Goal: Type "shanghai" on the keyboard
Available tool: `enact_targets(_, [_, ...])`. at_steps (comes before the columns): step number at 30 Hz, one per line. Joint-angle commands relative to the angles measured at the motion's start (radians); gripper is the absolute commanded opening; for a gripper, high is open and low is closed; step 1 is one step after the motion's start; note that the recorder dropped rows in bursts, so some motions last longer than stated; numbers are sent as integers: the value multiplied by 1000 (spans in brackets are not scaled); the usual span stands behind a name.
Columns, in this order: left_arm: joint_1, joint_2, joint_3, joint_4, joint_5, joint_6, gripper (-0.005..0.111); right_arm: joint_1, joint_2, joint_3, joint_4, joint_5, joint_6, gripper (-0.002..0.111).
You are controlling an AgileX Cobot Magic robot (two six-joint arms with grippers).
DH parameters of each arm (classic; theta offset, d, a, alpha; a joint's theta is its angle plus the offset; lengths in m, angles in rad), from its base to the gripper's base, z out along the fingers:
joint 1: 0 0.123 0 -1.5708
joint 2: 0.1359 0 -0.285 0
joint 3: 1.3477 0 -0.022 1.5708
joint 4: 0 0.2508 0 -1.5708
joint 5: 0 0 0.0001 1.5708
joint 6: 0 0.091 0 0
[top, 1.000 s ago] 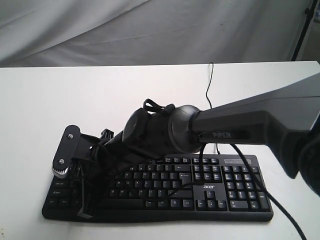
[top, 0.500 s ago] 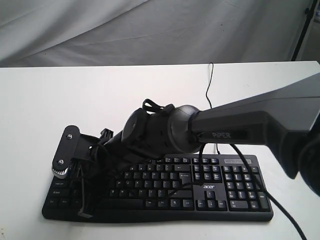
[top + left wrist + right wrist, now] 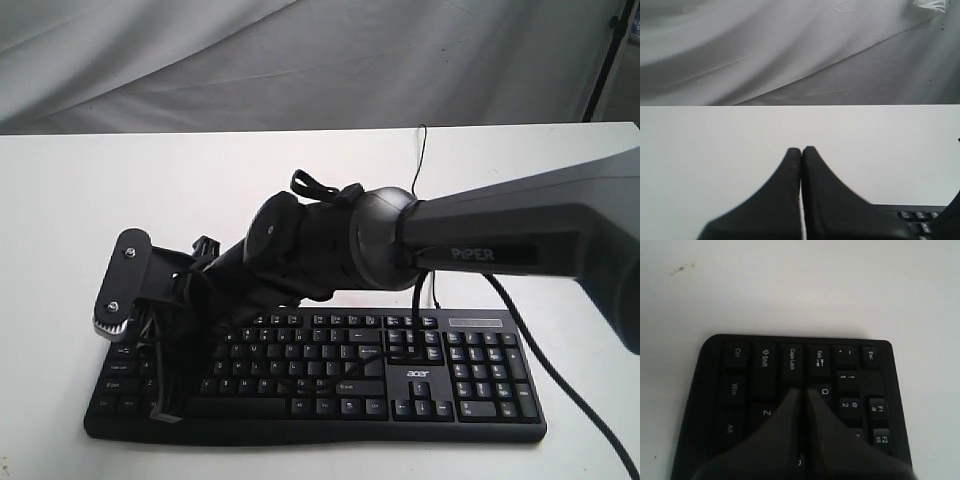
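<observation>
The keyboard (image 3: 420, 378) lay flat on the white desk (image 3: 90, 200), close to the front edge. Its thin cable (image 3: 420, 160) ran off toward the back. The right arm (image 3: 500, 240) reached across the keyboard to its far left end.

In the right wrist view, the right tool (image 3: 801, 390) was squeezed tight with nothing in it. Its tip pointed down at the spot just next to the Caps Lock key (image 3: 792, 359). That was where the A key should be, so this looked like one of the two "a" letters in the word. I could not tell which one, because no screen showed the letters typed so far. I also could not tell if the key was pushed down or only touched.

The left tool (image 3: 801, 150) was squeezed tight and empty too. It was above bare desk, near a corner of the keyboard. At least the "i" looked left to type
</observation>
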State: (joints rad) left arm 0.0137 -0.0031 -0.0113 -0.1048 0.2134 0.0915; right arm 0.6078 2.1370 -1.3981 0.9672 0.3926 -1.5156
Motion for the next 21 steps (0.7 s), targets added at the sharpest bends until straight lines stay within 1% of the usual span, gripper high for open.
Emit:
enact_targets(1, [-4, 3, 1, -4, 0, -1, 1, 0, -18, -1, -35, 30, 24, 0])
enact_targets(15, [-4, 3, 1, -4, 0, -1, 1, -2, -18, -1, -48, 43, 37, 0])
enact_targets(21, [-4, 3, 1, -4, 0, -1, 1, -38, -18, -1, -48, 84, 51, 0])
